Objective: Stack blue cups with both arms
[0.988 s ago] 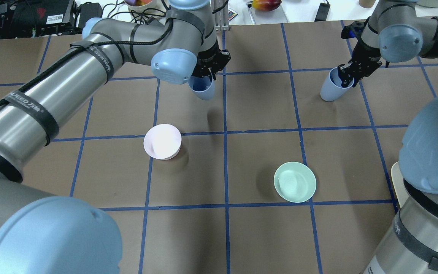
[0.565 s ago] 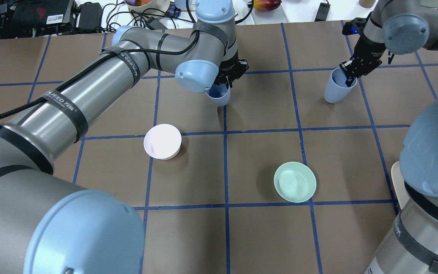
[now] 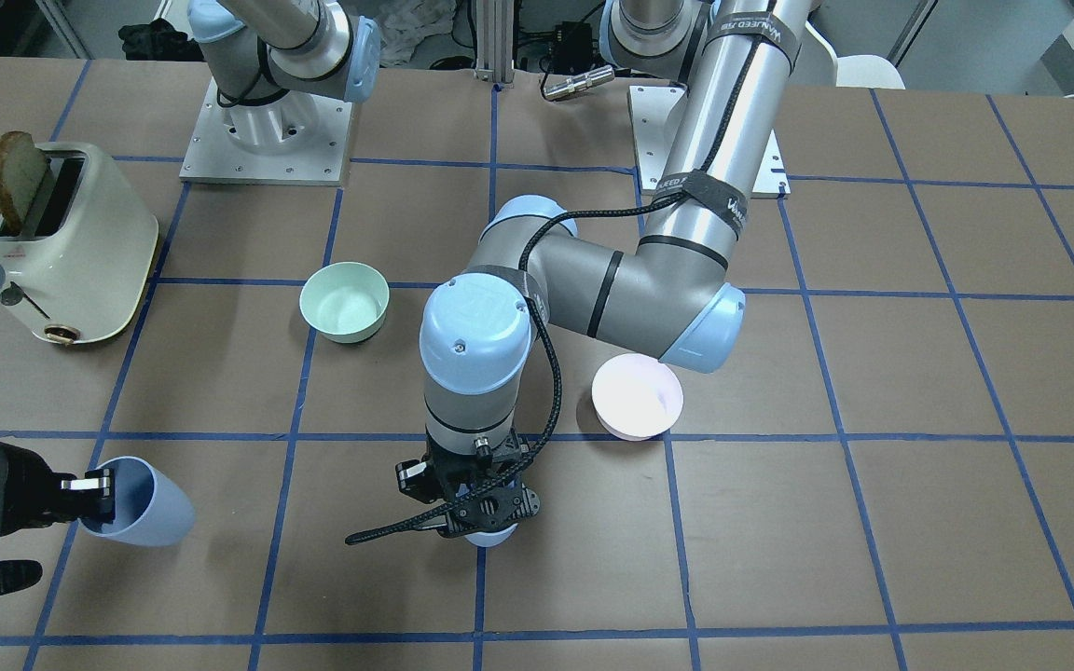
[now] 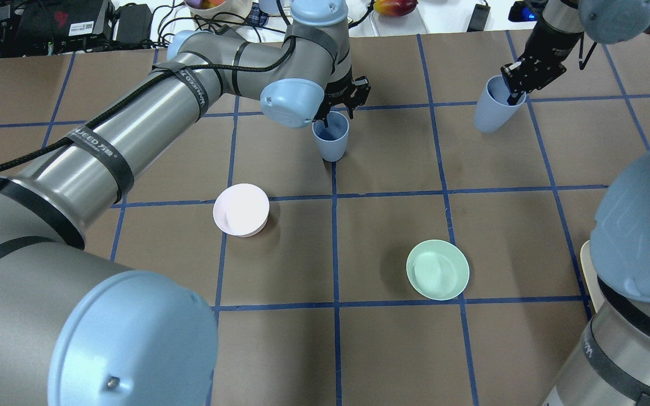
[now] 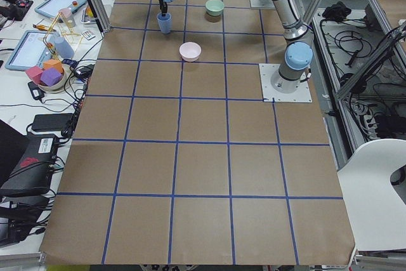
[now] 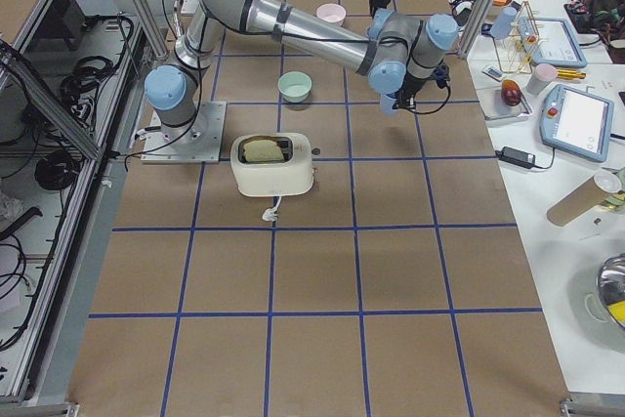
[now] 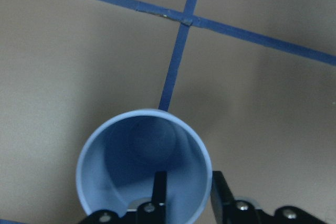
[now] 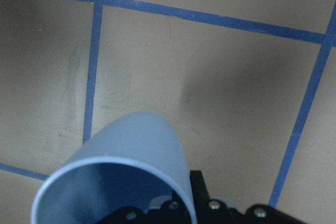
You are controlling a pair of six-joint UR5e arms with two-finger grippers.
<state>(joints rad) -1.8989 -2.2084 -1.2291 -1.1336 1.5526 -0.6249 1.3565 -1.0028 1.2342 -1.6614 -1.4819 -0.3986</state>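
Observation:
My left gripper [image 4: 333,115] is opening around the rim of one blue cup [image 4: 330,136]. The cup is upright and mouth up over a blue tape line; whether it touches the table I cannot tell. In the left wrist view one finger [image 7: 159,190] is inside this cup [image 7: 105,171] and one is outside. In the front view the left gripper [image 3: 481,517] hides most of it. My right gripper [image 4: 512,90] is shut on the rim of the second blue cup [image 4: 490,111]. It holds that cup [image 3: 141,513] tilted above the table, far to the right of the first.
A pale pink bowl [image 4: 241,210] and a mint-green bowl [image 4: 437,269] stand on the brown gridded table nearer the robot. A cream toaster [image 3: 61,242] with toast stands near the right arm's base. Clutter lies beyond the table's far edge.
The left arm has swung right and turned its cup from tilted to upright over the tape line. The right gripper has carried its tilted cup up and farther away.

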